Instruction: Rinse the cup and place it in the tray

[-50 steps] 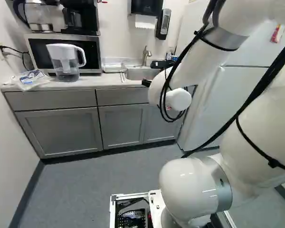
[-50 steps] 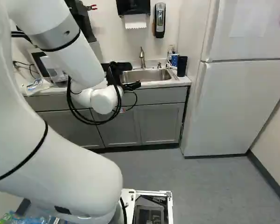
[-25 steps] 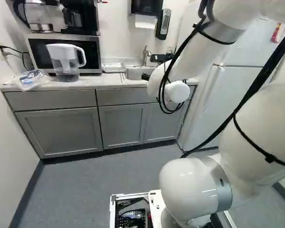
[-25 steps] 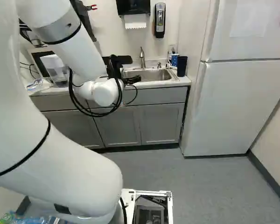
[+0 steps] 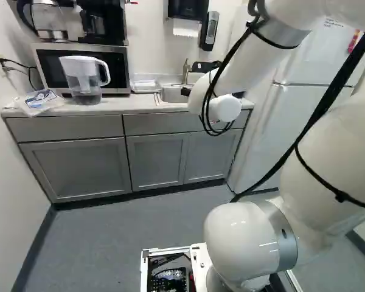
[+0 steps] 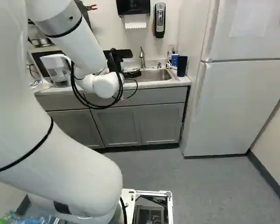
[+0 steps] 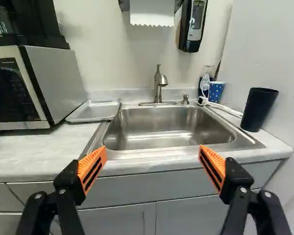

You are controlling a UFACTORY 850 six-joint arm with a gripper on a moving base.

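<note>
Left base view: at upper left, one clear pitcher (image 5: 82, 79), on the counter (image 5: 112, 106), before the microwave (image 5: 119, 70); one shallow tray (image 5: 145, 87), between microwave and sink (image 5: 170, 94). Right base view: upper half, left of middle, one gripper (image 6: 137, 73), seen against the sink; upper right of middle, one dark cup (image 6: 182, 66), beside the sink; one blue spotted cup (image 6: 174, 59), near it. Wrist view: two fingers (image 7: 92, 169), orange-padded, spread wide; ahead, sink with faucet (image 7: 159, 83), both cups and tray on the counter

We've got microwave (image 5: 48, 64) upper left, pitcher (image 5: 85, 80) in front, tray (image 5: 145, 87) and sink (image 5: 172, 94) near upper centre, our arm (image 5: 246, 240) across the right.
</note>
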